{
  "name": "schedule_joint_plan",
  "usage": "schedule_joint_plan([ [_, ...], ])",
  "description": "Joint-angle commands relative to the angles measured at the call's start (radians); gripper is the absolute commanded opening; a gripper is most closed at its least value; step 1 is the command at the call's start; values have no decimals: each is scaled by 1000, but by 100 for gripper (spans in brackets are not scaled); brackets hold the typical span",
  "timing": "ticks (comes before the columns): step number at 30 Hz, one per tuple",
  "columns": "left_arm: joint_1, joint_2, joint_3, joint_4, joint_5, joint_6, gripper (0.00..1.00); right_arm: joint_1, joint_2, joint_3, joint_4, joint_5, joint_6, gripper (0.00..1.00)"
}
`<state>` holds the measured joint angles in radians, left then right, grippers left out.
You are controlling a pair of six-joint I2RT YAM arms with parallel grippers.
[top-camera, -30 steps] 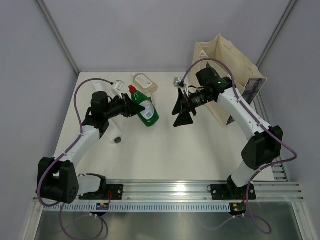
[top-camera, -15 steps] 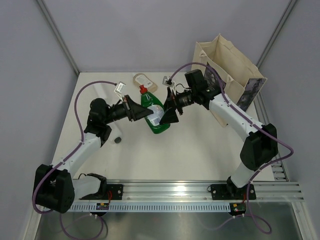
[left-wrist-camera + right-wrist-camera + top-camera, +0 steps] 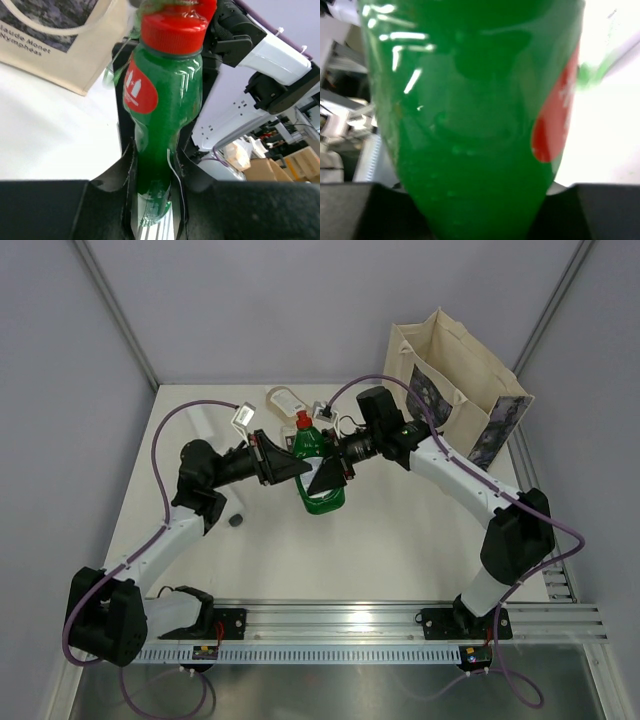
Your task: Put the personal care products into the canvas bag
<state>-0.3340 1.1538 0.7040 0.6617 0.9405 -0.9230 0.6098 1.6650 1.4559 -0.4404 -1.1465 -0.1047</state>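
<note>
Dark-capped bottle: lay on the counter left of centre, partly under the left arm, not yet bagged.
Left claw: pinched the lower body of the green bottle, held above the counter at mid-frame, with its red cap toward the top of the frame.
Beige pouch: lay on the counter at upper centre, untouched.
Right claw: pressed onto the same green bottle from the right; a hand-over looked under way.
Canvas bag: stood upright at upper right, well apart from the bottle; its inside could not be seen.
Progress: at least three products remained outside the bag; the others were out of sight.
</note>
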Motion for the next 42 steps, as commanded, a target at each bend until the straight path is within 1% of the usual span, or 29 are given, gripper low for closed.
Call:
schedule_joint_plan([
  [1, -3, -29, 37, 168, -63, -60, 20, -4, -34, -23, 88, -58, 46, 9],
  [2, -3, -32, 35, 158, -75, -57, 27, -4, -43, -25, 91, -56, 49, 2],
  [3, -3, -32, 38, 129, -83, -53, 37, -4, -50, -25, 95, -55, 56, 0],
  [5, -2, -35, 51, 86, -109, -28, 49, -5, -66, -16, 98, -38, 60, 0],
  [6, -2, -45, 55, 29, -121, 7, 66, -7, -71, 0, 92, -35, 60, 0],
  [7, -2, -54, 63, -6, -152, 35, 75, -16, -76, 14, 86, -21, 59, 0],
  [8, 6, -63, 74, -58, -175, 67, 79, -24, -83, 27, 77, -12, 57, 0],
  [9, 13, -92, 101, -173, -221, 144, 86, -36, -86, 61, 60, -9, 54, 0],
  [11, 47, -127, 132, -308, -297, 226, 89, -95, -91, 98, 46, 4, 59, 0],
  [12, 61, -149, 144, -442, -352, 261, 96, -123, -90, 141, 36, 5, 65, 0],
  [13, 73, -190, 158, -502, -490, 317, 99, -152, -90, 167, 28, 13, 69, 0],
  [14, 96, -212, 160, -558, -555, 337, 99, -219, -85, 194, 25, 24, 79, 0],
  [15, 110, -232, 157, -638, -603, 364, 99, -255, -82, 261, 8, 39, 85, 0],
  [16, 121, -265, 143, -664, -694, 374, 99, -292, -76, 305, -4, 89, 98, 0],
  [17, 139, -279, 135, -754, -742, 378, 99, -365, -58, 348, -21, 131, 99, 0],
  [18, 148, -293, 126, -801, -838, 369, 99, -399, -50, 435, -46, 181, 102, 0],
  [19, 154, -302, 115, -847, -885, 349, 99, -433, -42, 473, -49, 308, 152, 0],
  [20, 170, -321, 114, -957, -934, 323, 99, -464, -25, 506, -55, 386, 164, 0],
  [21, 176, -325, 112, -1009, -989, 281, 99, -514, -18, 562, -60, 463, 174, 0],
  [22, 184, -330, 104, -1048, -1038, 273, 99, -537, -1, 587, -60, 605, 178, 0],
  [24, 208, -344, 91, -1129, -1059, 263, 99, -590, 22, 648, -55, 727, 171, 0],
  [25, 213, -351, 83, -1148, -1066, 257, 99, -600, 47, 667, -49, 833, 163, 0],
  [26, 220, -371, 63, -1174, -1075, 254, 99, -604, 61, 678, -41, 869, 151, 0],
  [28, 224, -397, 45, -1194, -1111, 242, 99, -662, 85, 705, -11, 928, 113, 0],
  [30, 228, -431, 25, -1223, -1158, 224, 99, -680, 125, 727, 8, 944, 41, 0],
  [33, 234, -459, 6, -1235, -1174, 219, 99, -708, 170, 747, -3, 924, -28, 0],
  [38, 239, -451, -1, -1266, -1186, 208, 99, -726, 219, 758, -79, 809, -127, 0],
  [41, 242, -433, -9, -1284, -1191, 191, 99, -728, 263, 826, -242, 674, -272, 0],
  [42, 242, -424, -9, -1289, -1195, 176, 99, -728, 294, 849, -358, 619, -365, 0],
])
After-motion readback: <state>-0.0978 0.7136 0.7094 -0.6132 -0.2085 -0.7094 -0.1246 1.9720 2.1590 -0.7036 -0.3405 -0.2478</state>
